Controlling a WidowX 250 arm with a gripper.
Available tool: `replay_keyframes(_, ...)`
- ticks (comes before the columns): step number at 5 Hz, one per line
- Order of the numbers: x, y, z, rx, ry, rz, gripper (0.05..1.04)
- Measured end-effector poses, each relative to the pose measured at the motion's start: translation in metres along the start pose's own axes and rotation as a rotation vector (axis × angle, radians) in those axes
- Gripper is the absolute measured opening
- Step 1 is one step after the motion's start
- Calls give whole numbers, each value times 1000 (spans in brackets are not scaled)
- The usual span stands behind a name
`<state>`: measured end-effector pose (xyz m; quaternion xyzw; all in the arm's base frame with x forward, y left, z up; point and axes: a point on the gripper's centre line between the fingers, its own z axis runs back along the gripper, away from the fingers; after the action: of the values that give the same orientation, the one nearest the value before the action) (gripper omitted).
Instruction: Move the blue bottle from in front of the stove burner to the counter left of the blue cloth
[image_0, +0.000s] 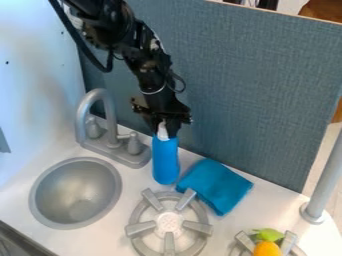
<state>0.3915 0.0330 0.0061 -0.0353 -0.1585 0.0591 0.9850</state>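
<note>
clasping an upright blue bottle (165, 161), white at the top, tool (164, 131) clamped on it, blue cloth (217, 186) beside

So it's a plain blue bottle (165, 161) with a white top (162, 132), pretty much upright, between the grey faucet (115, 146) and the blue cloth (219, 187).

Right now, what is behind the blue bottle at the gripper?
Behind the blue bottle, the grey-blue panel and white counter show past its edges; whatever it covers cannot be seen.
</note>
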Motion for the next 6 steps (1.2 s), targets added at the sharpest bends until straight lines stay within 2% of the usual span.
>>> replay_keyframes(2,6,4,-16,12,14,-25,488)
replay_keyframes(3,8,4,-17,13,11,-33,488)
replay_keyframes(4,9,10,-18,10,10,-14,532)
replay_keyframes(5,8,14,-18,10,18,0,865)
replay_keyframes(6,7,10,-17,-18,26,27,1010)
